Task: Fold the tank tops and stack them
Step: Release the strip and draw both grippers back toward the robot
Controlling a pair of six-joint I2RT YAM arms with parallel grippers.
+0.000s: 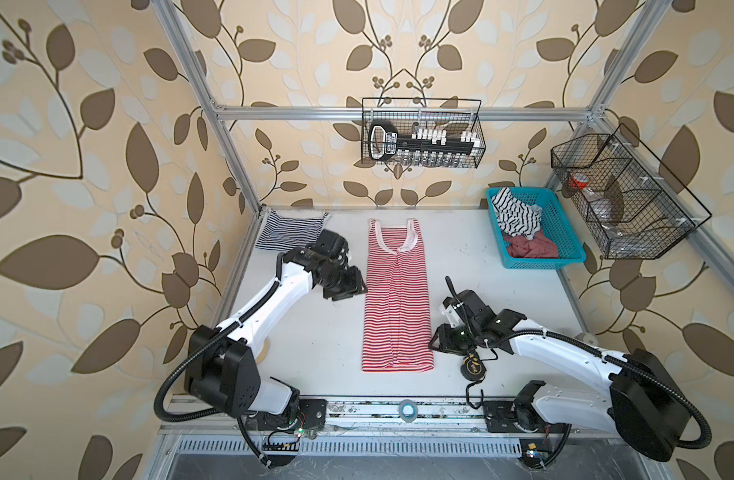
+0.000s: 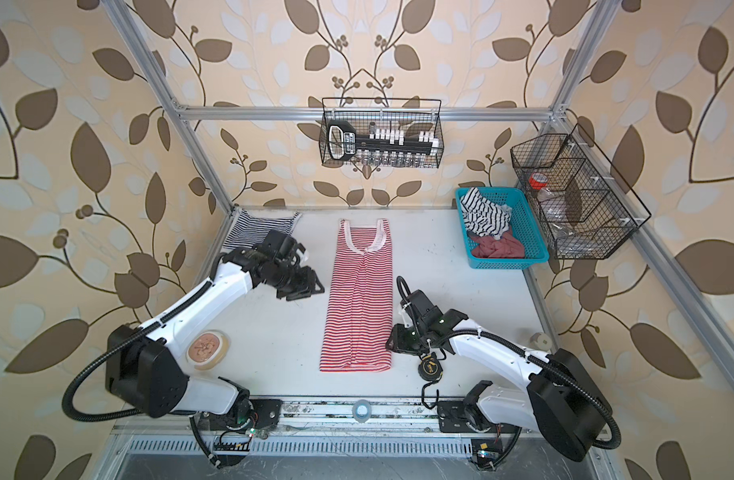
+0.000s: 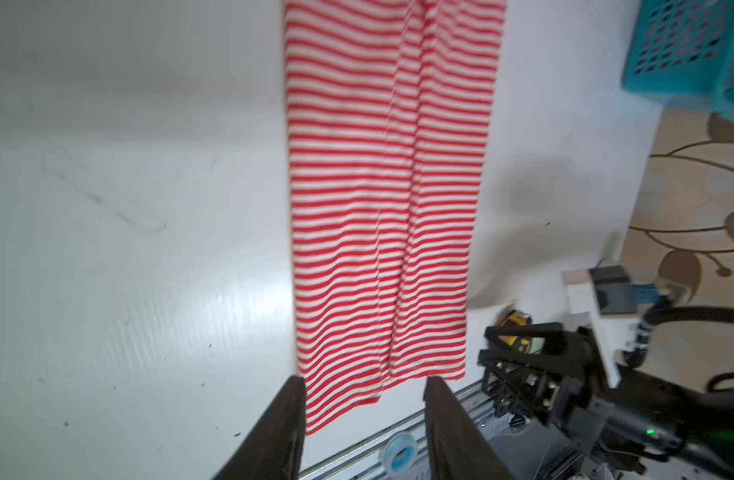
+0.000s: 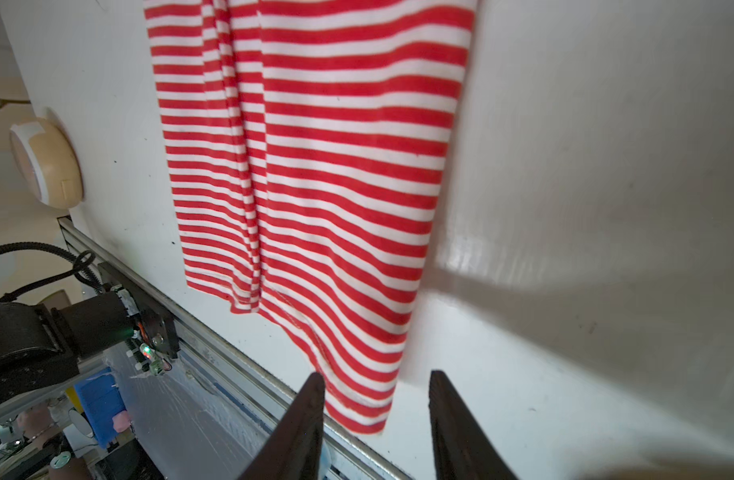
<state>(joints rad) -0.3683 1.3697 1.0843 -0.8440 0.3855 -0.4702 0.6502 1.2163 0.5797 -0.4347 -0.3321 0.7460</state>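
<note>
Bare bench (image 1: 315, 340) was seen on both sides of the red-and-white tank top (image 1: 396, 299), which was laid flat as a long folded strip. The left end effector (image 1: 356, 286) was held parted and empty beside its left edge. The right end effector (image 1: 435, 344) was held likewise by its near right corner. The navy-and-white tank top (image 1: 288, 230) was laid back-left of it.

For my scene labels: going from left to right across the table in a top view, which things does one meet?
navy-striped tank top → left gripper → red-striped tank top → right gripper → tape measure → blue basket
</note>
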